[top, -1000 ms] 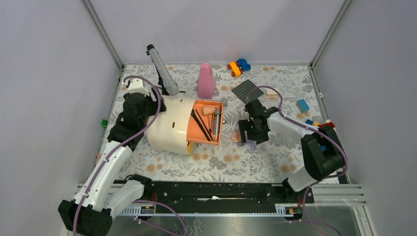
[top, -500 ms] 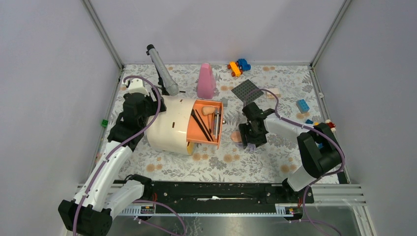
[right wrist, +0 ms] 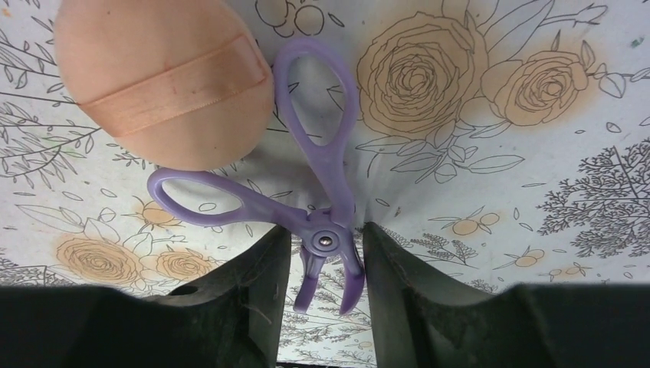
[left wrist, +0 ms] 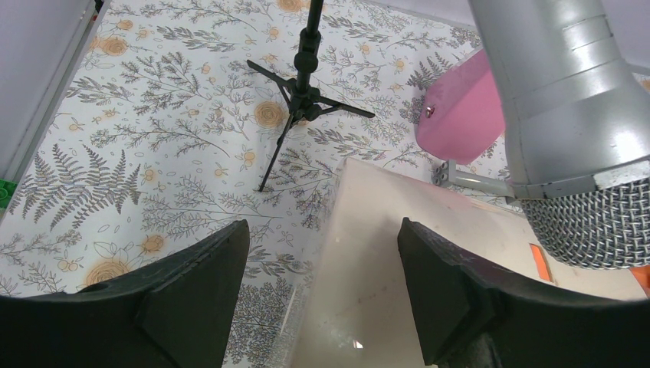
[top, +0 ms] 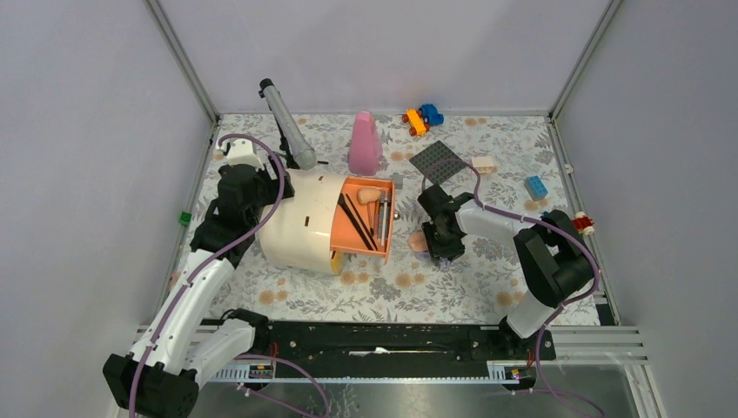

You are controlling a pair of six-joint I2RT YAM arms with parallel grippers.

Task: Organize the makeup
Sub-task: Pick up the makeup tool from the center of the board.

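A purple scissor-shaped eyelash curler (right wrist: 326, 222) lies on the floral table, next to a round peach puff (right wrist: 161, 84). My right gripper (right wrist: 327, 238) is low over the curler, its fingers narrowly apart on either side of the pivot. In the top view the right gripper (top: 438, 246) is beside the puff (top: 418, 241). An orange drawer (top: 344, 235) pulled out of a white organizer (top: 296, 222) holds thin brushes (top: 357, 222) and a peach sponge (top: 369, 195). My left gripper (left wrist: 322, 238) is open and empty over the organizer's back edge (left wrist: 398, 261).
A grey microphone (top: 287, 131) on a small black tripod (left wrist: 303, 84) stands behind the organizer. A tall pink cone bottle (top: 364, 144), a dark studded plate (top: 437, 161) and toy bricks (top: 422, 117) are at the back. A blue brick (top: 536, 185) lies to the right.
My right gripper has moved a little lower, toward the puff and curler. The left arm has not moved.
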